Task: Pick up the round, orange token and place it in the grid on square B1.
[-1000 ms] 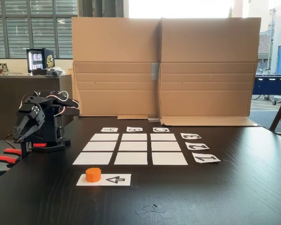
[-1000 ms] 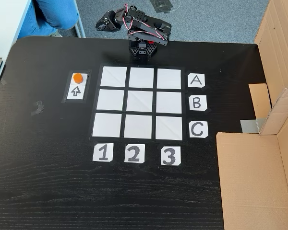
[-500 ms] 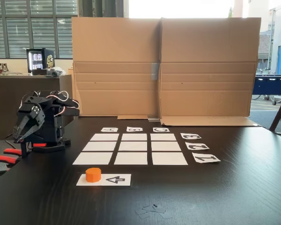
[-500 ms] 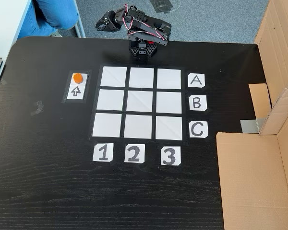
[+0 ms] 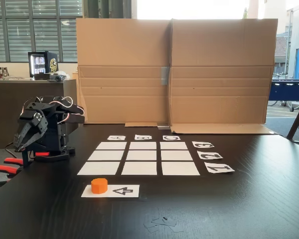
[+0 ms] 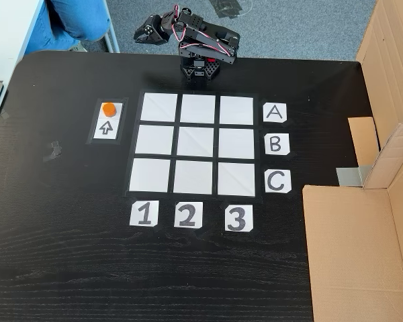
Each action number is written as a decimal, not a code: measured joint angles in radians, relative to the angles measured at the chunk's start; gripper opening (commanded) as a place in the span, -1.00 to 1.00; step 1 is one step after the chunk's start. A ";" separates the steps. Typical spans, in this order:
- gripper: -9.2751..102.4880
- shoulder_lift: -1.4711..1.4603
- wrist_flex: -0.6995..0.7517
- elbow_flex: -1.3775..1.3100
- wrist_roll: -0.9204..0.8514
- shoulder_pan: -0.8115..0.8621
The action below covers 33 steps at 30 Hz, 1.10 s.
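— We're looking down on the black desk [image 6: 67,268], and the token [image 6: 108,108] sits on the white arrow strip [image 6: 108,127], just left of the grid [image 6: 196,143] in that fixed view.

— From the low side view we see the token [image 5: 99,185] at the strip's left end, with the arrow [image 5: 122,190] beside it pointing at it.

— Square B1 [image 6: 154,139] lies bare, in the column above the "1" card [image 6: 144,215] and in line with the "B" card [image 6: 275,143].

— And the arm is folded up at the desk's edge, well apart from the token. The gripper [image 5: 23,143] hangs nose-down; its jaws are pressed together.

— From above, we see the gripper [image 6: 142,35] past the desk's rim, over the floor.

— Cardboard walls [image 5: 174,69] stand behind the grid.
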 measured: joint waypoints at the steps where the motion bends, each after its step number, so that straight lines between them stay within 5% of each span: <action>1: -0.85 0.000 0.000 0.000 0.000 0.000; 22: -0.83 -0.106 0.000 -0.028 0.000 -0.003; 33: -0.80 -0.388 0.101 -0.374 0.000 -0.064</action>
